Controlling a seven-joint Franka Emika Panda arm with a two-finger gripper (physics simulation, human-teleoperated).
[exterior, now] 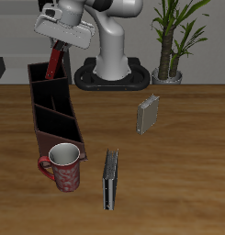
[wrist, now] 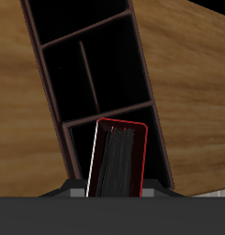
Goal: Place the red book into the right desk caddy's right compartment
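My gripper (exterior: 58,44) is shut on the top of the red book (exterior: 52,64), which hangs upright, slightly tilted, at the far back end of the right desk caddy (exterior: 51,138). In the wrist view the red book (wrist: 118,161) shows its red cover edge and dark pages between my fingers, with its lower end inside the walls of the right compartment (wrist: 151,138), the dark squarish end section. The caddy's other sections (wrist: 86,73) lie beyond it, dark inside. Whether the book touches the compartment floor is hidden.
A red-and-white mug (exterior: 63,168) stands at the caddy's near end. A dark grey book (exterior: 110,179) stands near the table's front edge. A small light grey book (exterior: 148,114) stands mid-table. A potted plant (exterior: 172,41) and the robot base (exterior: 109,72) are at the back.
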